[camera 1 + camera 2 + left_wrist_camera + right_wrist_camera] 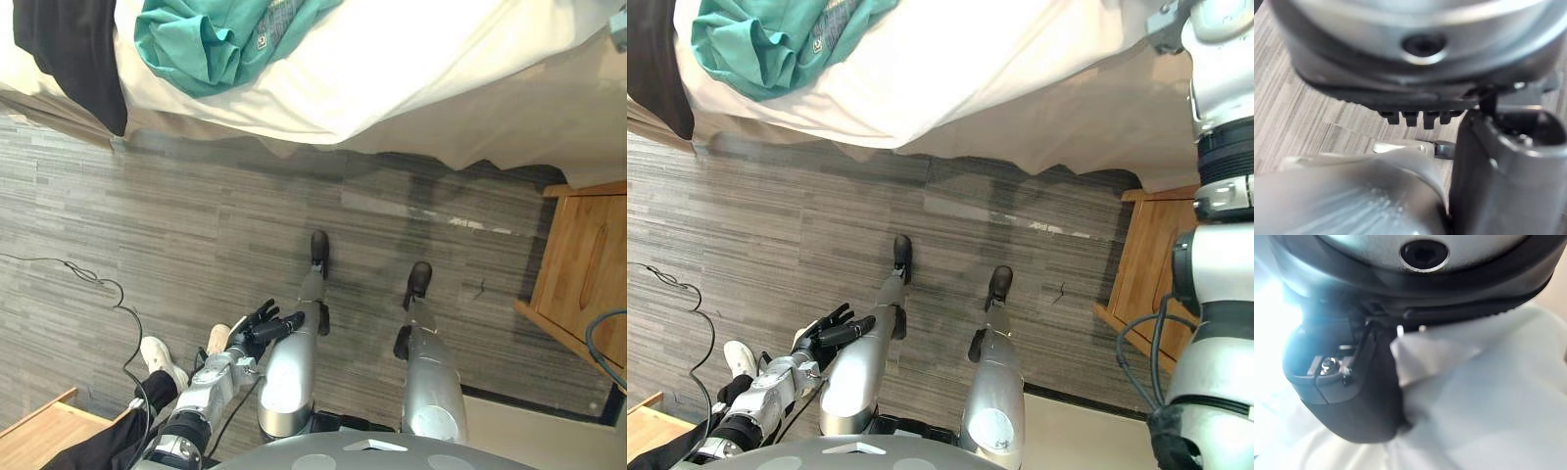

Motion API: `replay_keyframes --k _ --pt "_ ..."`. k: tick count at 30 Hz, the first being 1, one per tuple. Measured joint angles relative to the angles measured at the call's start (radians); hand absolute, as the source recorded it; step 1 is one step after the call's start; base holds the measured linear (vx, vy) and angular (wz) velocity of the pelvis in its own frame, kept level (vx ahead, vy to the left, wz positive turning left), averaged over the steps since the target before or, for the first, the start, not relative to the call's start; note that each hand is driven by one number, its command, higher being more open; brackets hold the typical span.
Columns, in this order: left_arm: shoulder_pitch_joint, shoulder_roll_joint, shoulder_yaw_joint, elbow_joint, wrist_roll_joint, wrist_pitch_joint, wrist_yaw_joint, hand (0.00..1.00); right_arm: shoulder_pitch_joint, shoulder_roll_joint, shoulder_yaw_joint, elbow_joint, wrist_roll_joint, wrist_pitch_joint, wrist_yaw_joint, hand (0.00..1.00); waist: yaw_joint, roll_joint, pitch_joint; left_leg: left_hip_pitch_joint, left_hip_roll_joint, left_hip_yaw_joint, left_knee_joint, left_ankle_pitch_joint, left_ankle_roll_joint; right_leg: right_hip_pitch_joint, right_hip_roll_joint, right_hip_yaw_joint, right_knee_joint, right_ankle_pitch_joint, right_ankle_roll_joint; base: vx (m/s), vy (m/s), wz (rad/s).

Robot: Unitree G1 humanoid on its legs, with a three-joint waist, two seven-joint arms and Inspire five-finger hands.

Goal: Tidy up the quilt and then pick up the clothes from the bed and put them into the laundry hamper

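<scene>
Along the bed's near edge the white quilt (392, 69) drapes untidied, a teal garment (211, 44) and a black garment (73, 49) lying uncollected toward its left end. The right hand (1352, 396) touches the quilt, grip impossible to tell. The left hand (257, 328) hangs low, fingers loosely spread, empty.

The quilt (392, 78) and teal garment (201, 44) are soft cloth, the floor (196, 225) matt wood-grain.

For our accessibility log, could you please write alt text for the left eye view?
A teal garment and a black garment lie on the white quilt at the bed's edge, the black one hanging over it. The left robot hand hangs open above the grey floor, holding nothing.
</scene>
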Motion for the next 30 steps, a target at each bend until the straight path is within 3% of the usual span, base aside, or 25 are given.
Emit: replay_keyframes --k 3,5,6,9,13,16,19,21,24,26,30 --pt "0.018 -0.006 0.026 -0.002 0.037 0.006 -0.010 1.00 0.110 0.026 -0.109 -0.001 0.082 -0.042 0.002 0.00 -0.005 -0.003 0.000 0.061 0.001 0.021 -0.001 -0.009 -0.002 0.053 0.000 0.017 -0.008 0.000 0.000 0.02 -0.044 -0.18" --pt "0.052 -0.011 0.053 -0.017 0.069 0.007 -0.012 1.00 0.212 0.079 -0.238 -0.009 0.138 -0.072 0.000 0.00 -0.032 -0.011 0.000 0.107 0.009 0.038 -0.003 -0.014 -0.003 0.095 0.001 0.023 -0.011 0.000 0.001 0.02 -0.064 -0.17" --pt "0.061 -0.013 0.064 -0.020 0.073 0.006 -0.012 1.00 0.243 0.094 -0.272 -0.014 0.145 -0.077 -0.002 1.00 -0.035 -0.017 -0.002 0.121 0.010 0.046 -0.003 -0.014 -0.003 0.103 0.001 0.027 -0.012 0.000 0.001 0.02 -0.064 -0.24" --pt "0.100 -0.020 0.105 -0.017 0.087 0.006 -0.011 1.00 0.412 0.191 -0.436 -0.039 0.191 -0.101 -0.033 1.00 -0.053 -0.054 -0.014 0.186 0.019 0.075 -0.004 -0.025 -0.013 0.160 0.011 0.049 -0.016 -0.003 0.001 0.01 -0.051 -0.24" --pt "0.120 -0.037 0.166 0.033 0.150 0.004 -0.008 1.00 0.653 0.374 -0.634 -0.148 0.309 -0.129 -0.097 1.00 -0.067 -0.115 -0.075 0.242 0.033 0.086 -0.001 -0.047 -0.020 0.217 0.022 0.051 -0.037 -0.011 0.007 0.00 -0.038 -0.07" --pt "0.132 -0.036 0.194 0.076 0.152 0.003 0.003 1.00 0.794 0.533 -0.678 -0.192 0.364 -0.153 -0.150 1.00 -0.073 -0.165 -0.119 0.297 0.032 0.109 -0.001 -0.068 -0.021 0.266 0.020 0.067 -0.047 -0.021 0.010 0.03 -0.031 -0.15" --pt "0.157 -0.036 0.220 0.102 0.154 0.005 0.013 1.00 0.964 0.702 -0.687 -0.260 0.367 -0.215 -0.199 1.00 -0.081 -0.198 -0.173 0.331 0.030 0.136 -0.001 -0.089 -0.020 0.287 0.018 0.089 -0.047 -0.028 0.011 0.06 -0.026 -0.23" --pt "0.163 -0.045 0.223 0.116 0.163 0.005 0.027 1.00 1.061 0.775 -0.687 -0.282 0.355 -0.256 -0.230 1.00 -0.082 -0.200 -0.192 0.352 0.030 0.151 -0.001 -0.101 -0.022 0.301 0.018 0.102 -0.048 -0.033 0.015 0.05 -0.022 -0.19" --pt "0.185 -0.057 0.250 0.124 0.192 0.006 0.040 1.00 1.222 0.880 -0.686 -0.284 0.317 -0.271 -0.289 1.00 -0.104 -0.202 -0.223 0.373 0.030 0.172 -0.003 -0.113 -0.021 0.313 0.016 0.119 -0.047 -0.041 0.019 0.03 -0.013 -0.21" --pt "0.221 -0.071 0.281 0.126 0.191 0.006 0.047 1.00 1.376 0.957 -0.689 -0.285 0.279 -0.273 -0.376 1.00 -0.137 -0.198 -0.243 0.392 0.033 0.197 -0.004 -0.123 -0.024 0.321 0.017 0.139 -0.048 -0.046 0.020 0.02 -0.009 -0.27" --pt "0.256 -0.093 0.305 0.129 0.193 0.006 0.048 1.00 1.552 1.013 -0.744 -0.364 0.279 -0.275 -0.519 1.00 -0.163 -0.182 -0.266 0.436 0.036 0.254 -0.004 -0.150 -0.033 0.334 0.016 0.152 -0.045 -0.053 0.010 -0.03 0.012 -0.41"
